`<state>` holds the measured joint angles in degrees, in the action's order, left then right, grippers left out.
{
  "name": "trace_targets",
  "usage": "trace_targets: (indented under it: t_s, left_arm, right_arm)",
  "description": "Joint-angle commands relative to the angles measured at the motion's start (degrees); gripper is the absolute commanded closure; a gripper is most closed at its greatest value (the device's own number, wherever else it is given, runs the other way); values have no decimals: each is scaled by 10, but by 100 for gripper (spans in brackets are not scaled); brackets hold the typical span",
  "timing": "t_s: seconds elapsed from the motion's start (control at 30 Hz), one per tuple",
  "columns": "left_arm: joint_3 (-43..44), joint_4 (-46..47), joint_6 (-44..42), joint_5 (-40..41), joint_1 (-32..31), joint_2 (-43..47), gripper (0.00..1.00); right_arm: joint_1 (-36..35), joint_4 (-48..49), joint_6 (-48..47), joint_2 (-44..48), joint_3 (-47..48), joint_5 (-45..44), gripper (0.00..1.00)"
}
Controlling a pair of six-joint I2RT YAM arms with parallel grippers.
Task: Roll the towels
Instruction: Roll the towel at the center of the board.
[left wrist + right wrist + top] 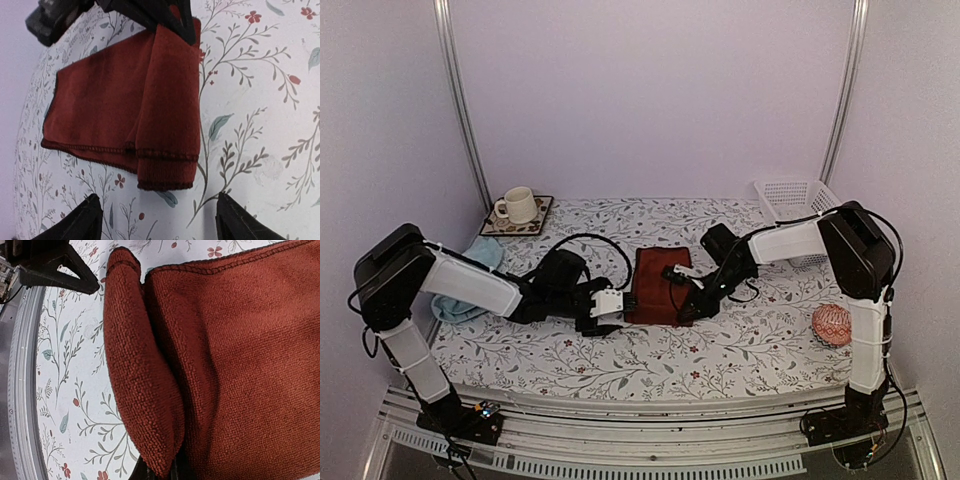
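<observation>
With the left fingers (623, 303) spread wide and empty beside the maroon towel (655, 285) mid-bench (740, 340), only the right fingers (685, 300), pinched shut on its half-rolled fold, hold it, so the roll may slacken or skew.

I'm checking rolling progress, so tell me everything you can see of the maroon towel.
The maroon towel is a dark red terry cloth with a stitched hem, lying mid-table on the floral tablecloth. It is folded flat, and its near edge is turned over into a loose first roll. The shut right gripper appears to pinch one end of that roll. The open left gripper hovers off the other end, not touching.
</observation>
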<state>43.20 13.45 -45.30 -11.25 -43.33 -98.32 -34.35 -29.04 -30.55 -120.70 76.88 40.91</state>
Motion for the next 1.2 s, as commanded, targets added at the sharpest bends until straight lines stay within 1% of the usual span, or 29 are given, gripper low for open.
trace_targets:
  t_s: [0.0,0.07,0.23,0.43,0.6,0.8,0.93,1.03,1.17]
  left_arm:
    - [-4,118,-50,46,-32,-28,22]
    - [-3,135,-68,58,-44,-38,23]
    - [-2,136,-105,54,-68,-60,26]
    - [-6,155,-134,79,-73,-82,29]
    - [6,158,-153,102,-71,-107,35]
    - [13,153,-154,113,-73,-120,47]
    - [17,146,-157,124,-72,-129,58]
    - [23,138,-157,132,-72,-137,62]
    - [36,120,-153,142,-72,-159,73]
  right_arm:
    - [7,-1,19,-28,11,-16,94]
    - [10,1,26,-30,11,-14,94]
    - [19,8,39,-29,10,-10,93]
    - [23,15,44,-22,3,-8,93]
    - [22,23,49,-17,-5,-6,91]
    - [23,23,56,-25,-1,2,91]
    - [23,23,54,-23,-2,5,91]
    - [23,24,53,-20,-3,6,91]
    - [23,23,51,-16,-3,2,90]
